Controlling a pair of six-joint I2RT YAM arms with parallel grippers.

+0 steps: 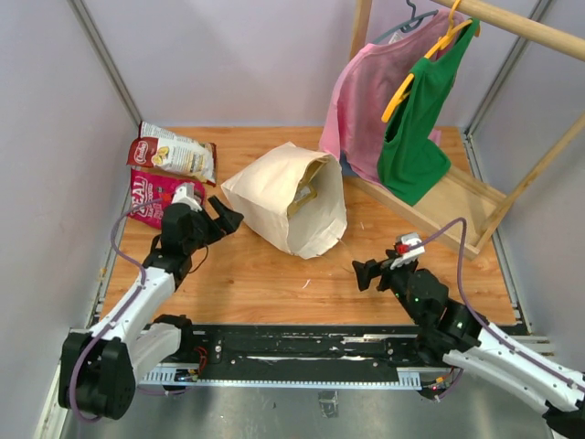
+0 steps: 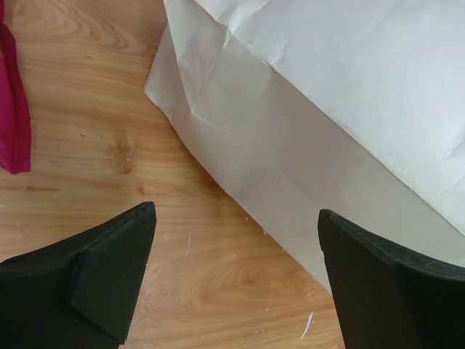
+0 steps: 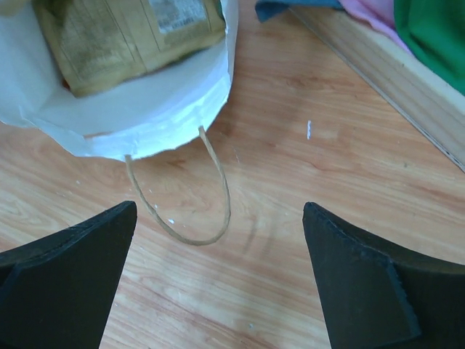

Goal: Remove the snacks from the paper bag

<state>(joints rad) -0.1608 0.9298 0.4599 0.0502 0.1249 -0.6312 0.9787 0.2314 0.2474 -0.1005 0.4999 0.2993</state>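
Nearest, on the right, the right pincer (image 1: 364, 273) hovers low over the bare wooden surface (image 1: 274, 283) with its two black fingers spread wide and nothing between them. Just beyond it, in its wrist view, the thin loop handle (image 3: 182, 196) of the tall tan kraft paper bag (image 1: 288, 206) lies flat on the wood, and past that is the bag's open mouth. The bag lies on its side in the middle of the surface, its mouth turned to the right, towards this pincer but apart from it. A crinkly tan snack packet (image 3: 123, 36) lies inside the bag, just within the rim. On the left and a little farther off, the left pincer (image 1: 224, 219) is also spread wide and grips nothing. It points at the bag's closed bottom end, whose creased paper wall sits just beyond the fingertips in the left wrist view, near but not touching. Left of that arm, a glossy magenta snack packet (image 1: 151, 197) lies flat on the surface, and a red-and-white snack packet (image 1: 174, 151) lies just beyond it in the far left corner. At the far right, a pink shirt (image 1: 366, 101) and a green shirt (image 1: 416, 128) hang from a wooden rack (image 1: 512, 23).
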